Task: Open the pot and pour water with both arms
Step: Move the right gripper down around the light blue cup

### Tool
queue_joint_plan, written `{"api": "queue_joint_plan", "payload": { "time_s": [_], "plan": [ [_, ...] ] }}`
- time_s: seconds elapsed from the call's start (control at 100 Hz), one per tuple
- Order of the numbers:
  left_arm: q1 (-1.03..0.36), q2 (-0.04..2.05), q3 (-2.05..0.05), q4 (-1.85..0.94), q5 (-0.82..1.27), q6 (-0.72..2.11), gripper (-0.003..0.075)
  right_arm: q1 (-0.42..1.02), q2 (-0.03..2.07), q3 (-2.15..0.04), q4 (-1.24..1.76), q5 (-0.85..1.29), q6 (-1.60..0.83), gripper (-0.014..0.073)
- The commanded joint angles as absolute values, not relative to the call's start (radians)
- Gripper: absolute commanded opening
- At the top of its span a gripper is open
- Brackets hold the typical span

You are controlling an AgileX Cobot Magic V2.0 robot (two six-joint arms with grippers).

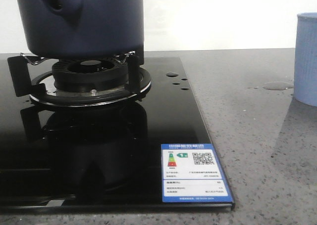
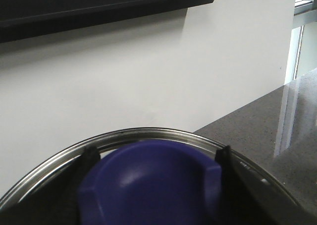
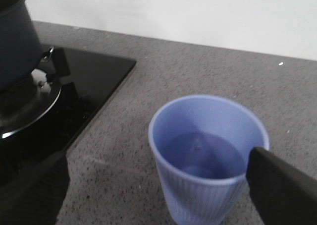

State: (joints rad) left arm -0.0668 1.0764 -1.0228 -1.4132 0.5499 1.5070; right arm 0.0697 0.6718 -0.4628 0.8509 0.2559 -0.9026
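Note:
The dark navy pot point(image 1: 81, 19) sits on the gas burner point(image 1: 91, 76) at the far left; its top is cut off in the front view. It also shows in the right wrist view point(image 3: 15, 36). In the left wrist view my left gripper point(image 2: 157, 154) is shut on the blue lid knob point(image 2: 148, 185), a finger touching each side, with the lid's steel rim point(image 2: 148, 133) around it. My right gripper point(image 3: 156, 185) is open around the light blue ribbed cup point(image 3: 208, 185), which holds water; one finger point(image 3: 280, 185) is at the cup's rim. Neither gripper shows in the front view.
The black glass hob point(image 1: 163, 121) carries a blue energy label point(image 1: 194, 173) near its front corner. The cup point(image 1: 306, 59) stands on the grey stone counter, at the right edge of the front view. Water drops point(image 1: 277, 85) lie beside it. A white wall is behind.

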Motion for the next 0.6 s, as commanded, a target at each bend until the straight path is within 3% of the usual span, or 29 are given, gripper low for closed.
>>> {"api": "queue_joint_plan", "payload": {
  "time_s": [0.0,0.21,0.59],
  "plan": [
    [-0.063,1.052,-1.055,-1.482,0.536,1.497,0.0253,0.072,0.668,-0.462,0.868,0.151,-0.901,0.0654],
    [-0.065,1.052,-1.055,-1.486,0.536,1.497,0.0253,0.072,0.672,-0.382,0.936,0.030,-0.901,0.0654],
    [-0.065,1.052,-1.055,-1.503,0.540,1.497,0.0253,0.113,0.777,-0.380,1.029,0.024,-0.901,0.0654]
  ]
}}
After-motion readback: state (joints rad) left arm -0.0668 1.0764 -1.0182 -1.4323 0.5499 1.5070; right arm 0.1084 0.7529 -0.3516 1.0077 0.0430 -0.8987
